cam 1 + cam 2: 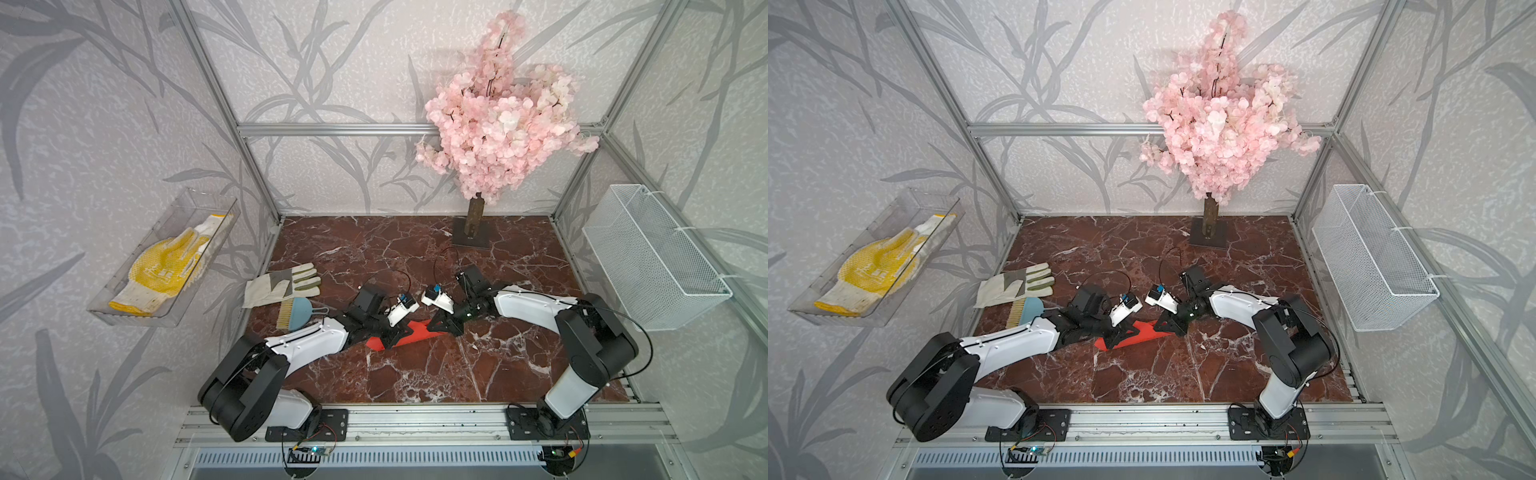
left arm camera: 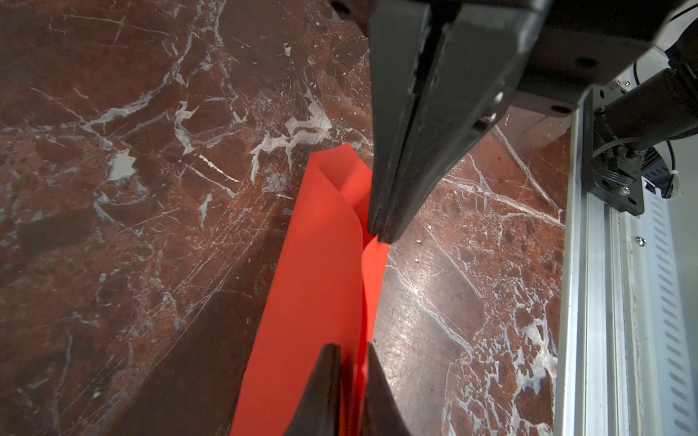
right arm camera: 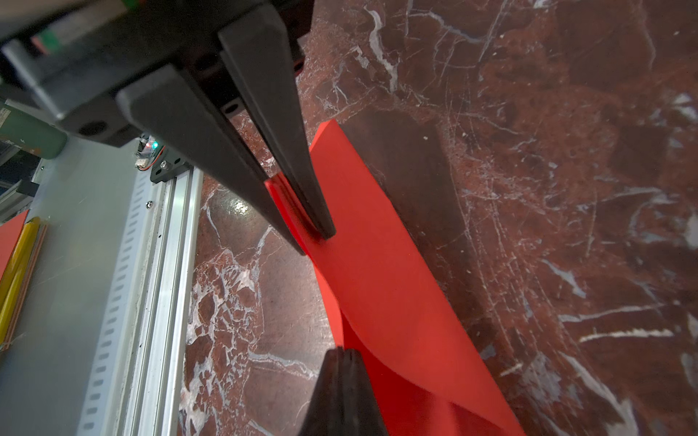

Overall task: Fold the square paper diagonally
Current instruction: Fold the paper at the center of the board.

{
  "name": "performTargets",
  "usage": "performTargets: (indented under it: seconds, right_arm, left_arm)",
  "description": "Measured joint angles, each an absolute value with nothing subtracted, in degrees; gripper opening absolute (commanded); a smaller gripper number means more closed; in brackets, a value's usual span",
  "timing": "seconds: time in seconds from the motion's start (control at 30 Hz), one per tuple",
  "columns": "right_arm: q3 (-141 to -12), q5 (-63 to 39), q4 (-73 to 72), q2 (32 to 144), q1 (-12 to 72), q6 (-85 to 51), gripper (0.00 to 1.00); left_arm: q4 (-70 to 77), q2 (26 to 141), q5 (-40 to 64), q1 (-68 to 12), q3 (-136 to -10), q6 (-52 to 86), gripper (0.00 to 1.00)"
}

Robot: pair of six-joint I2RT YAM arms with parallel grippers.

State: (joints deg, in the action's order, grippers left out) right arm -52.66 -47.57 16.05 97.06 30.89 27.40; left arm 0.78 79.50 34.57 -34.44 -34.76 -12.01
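With the left hand [image 3: 315,241] pinching one doubled end of the paper [image 2: 313,283] and the right hand [image 2: 379,234] pressed together on the other, the sheet bowed loosely between them, so misaligned corners could set a crooked crease.

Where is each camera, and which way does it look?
Both top views: high over the front rail, looking down at the table; left arm and right arm show whole.
Left wrist: on the left arm, looking past the left end effector at the square paper, right end effector.
Right wrist: on the right arm, facing the opposite way.
Wrist views share paper and both end effectors.
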Motion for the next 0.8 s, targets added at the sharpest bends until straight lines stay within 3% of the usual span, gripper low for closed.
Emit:
performTargets:
  seconds: [0.6, 0.8]
  right_arm:
    - [-52.77, -47.57, 15.73, 97.06, 30.72, 27.03, 0.0]
    - [-52.82, -47.57, 15.73, 97.06, 30.7, 27.0, 0.0]
  left_arm:
    - [0.73, 79.53, 34.57, -34.44, -34.79, -12.01, 0.12]
    - [0.71, 79.53, 34.59, -34.44, -34.79, -11.97, 0.07]
